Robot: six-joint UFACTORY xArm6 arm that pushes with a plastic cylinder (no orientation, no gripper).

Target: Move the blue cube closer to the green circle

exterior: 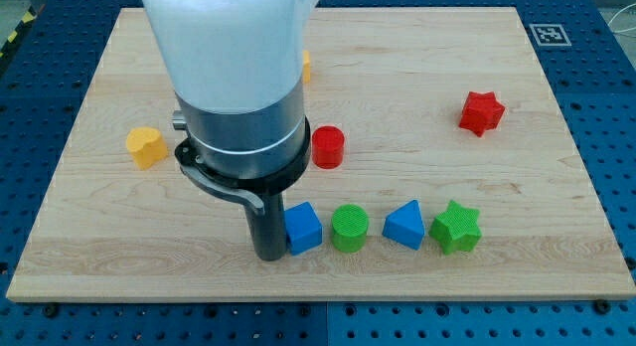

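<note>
The blue cube (304, 228) lies near the view's bottom, middle of the wooden board. The green circle (350, 228), a short cylinder, sits just to its right, a narrow gap between them. My tip (270, 255) stands at the blue cube's left side, touching or nearly touching it. The arm's white and grey body (238, 78) hangs over the board's upper left middle and hides what is beneath it.
A blue triangle (404, 226) and a green star (456, 228) continue the row to the right. A red cylinder (328, 147) sits above the cube. A red star (482, 112) is at right, a yellow heart (146, 146) at left, a yellow block (306, 66) partly hidden.
</note>
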